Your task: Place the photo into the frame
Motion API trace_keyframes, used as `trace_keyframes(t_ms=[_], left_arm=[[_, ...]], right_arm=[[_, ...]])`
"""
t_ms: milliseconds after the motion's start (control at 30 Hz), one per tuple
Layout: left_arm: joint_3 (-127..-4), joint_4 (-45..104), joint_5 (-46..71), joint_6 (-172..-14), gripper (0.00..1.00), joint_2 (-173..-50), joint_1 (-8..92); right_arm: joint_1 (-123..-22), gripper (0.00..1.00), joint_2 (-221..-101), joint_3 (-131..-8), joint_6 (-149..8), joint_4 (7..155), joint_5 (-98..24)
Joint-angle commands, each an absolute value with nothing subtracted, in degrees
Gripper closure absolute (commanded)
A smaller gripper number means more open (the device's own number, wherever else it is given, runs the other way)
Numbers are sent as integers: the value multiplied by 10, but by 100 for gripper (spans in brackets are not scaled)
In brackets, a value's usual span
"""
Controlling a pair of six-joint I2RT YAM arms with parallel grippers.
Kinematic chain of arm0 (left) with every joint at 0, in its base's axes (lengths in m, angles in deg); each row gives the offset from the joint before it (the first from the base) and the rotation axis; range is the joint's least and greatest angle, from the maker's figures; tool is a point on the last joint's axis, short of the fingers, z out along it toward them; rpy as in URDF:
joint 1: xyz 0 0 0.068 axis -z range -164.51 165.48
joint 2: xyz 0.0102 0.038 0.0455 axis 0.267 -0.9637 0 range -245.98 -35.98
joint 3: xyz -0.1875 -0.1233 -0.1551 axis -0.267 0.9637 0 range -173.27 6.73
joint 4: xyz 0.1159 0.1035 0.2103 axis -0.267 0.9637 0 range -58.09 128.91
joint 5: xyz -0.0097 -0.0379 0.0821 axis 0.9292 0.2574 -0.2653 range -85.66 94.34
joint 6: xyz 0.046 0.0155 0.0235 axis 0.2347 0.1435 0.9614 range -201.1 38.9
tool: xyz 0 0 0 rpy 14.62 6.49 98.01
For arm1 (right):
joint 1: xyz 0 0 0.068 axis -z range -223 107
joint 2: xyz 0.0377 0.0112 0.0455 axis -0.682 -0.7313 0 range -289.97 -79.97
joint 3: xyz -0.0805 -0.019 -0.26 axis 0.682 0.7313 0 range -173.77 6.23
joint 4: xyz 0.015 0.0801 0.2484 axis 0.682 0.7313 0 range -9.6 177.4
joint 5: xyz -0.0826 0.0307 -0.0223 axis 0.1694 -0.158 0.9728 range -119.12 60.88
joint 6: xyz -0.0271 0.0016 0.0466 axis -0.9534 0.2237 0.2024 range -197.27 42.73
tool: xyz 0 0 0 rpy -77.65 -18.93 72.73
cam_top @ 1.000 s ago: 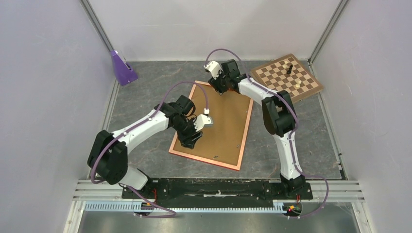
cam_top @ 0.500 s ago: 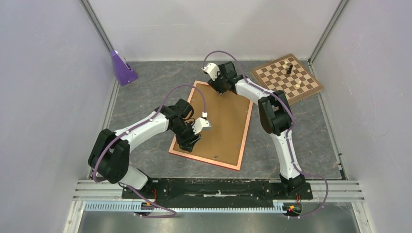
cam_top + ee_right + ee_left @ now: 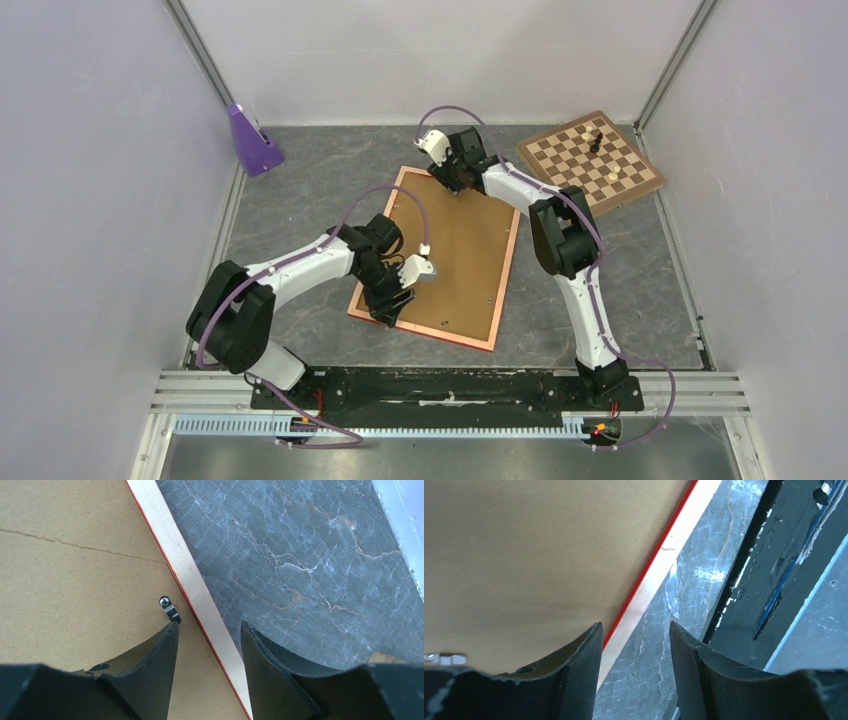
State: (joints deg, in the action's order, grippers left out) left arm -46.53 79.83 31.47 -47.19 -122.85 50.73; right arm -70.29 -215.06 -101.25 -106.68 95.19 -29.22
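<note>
The frame (image 3: 430,332) lies face down on the table, a thin orange-red rim around a brown backing board (image 3: 460,250). The photo is hidden. My left gripper (image 3: 392,312) hovers open at the frame's near-left corner. In the left wrist view the left gripper (image 3: 634,625) straddles the rim (image 3: 659,567), one finger over the backing board (image 3: 534,555), the other over the table. My right gripper (image 3: 455,188) stands open at the frame's far edge. In its own view the right gripper (image 3: 209,624) straddles the pale rim (image 3: 175,555), beside a small metal clip (image 3: 169,609).
A brown chessboard (image 3: 590,158) with a few pieces sits at the back right. A purple wedge-shaped object (image 3: 252,140) stands in the back left corner. Walls close in both sides, and a black rail (image 3: 450,390) runs along the near edge.
My left gripper has slid toward me along the frame's left side to its near corner. The right gripper shifted slightly left at the far edge. The frame has not moved.
</note>
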Motion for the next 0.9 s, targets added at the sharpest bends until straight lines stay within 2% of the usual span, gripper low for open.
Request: trace_keyframes(t_ms=[0, 300, 400, 600, 867], left_arm=[[-456, 795, 300, -477, 40, -1232, 533], [-446, 749, 232, -486, 39, -1264, 587], [-445, 743, 221, -485, 44, -1275, 598], [-439, 740, 219, -484, 62, -1286, 612], [-398, 707, 176, -501, 60, -1265, 643]], right_arm=[[-706, 48, -2167, -1038, -1076, 938, -260], [-706, 48, -2171, -1045, -1071, 933, -255], [-706, 48, -2165, -1042, -1070, 937, -257], [-705, 47, -2126, -1013, -1061, 936, -278], [-705, 46, -2087, -994, -1037, 948, -315]])
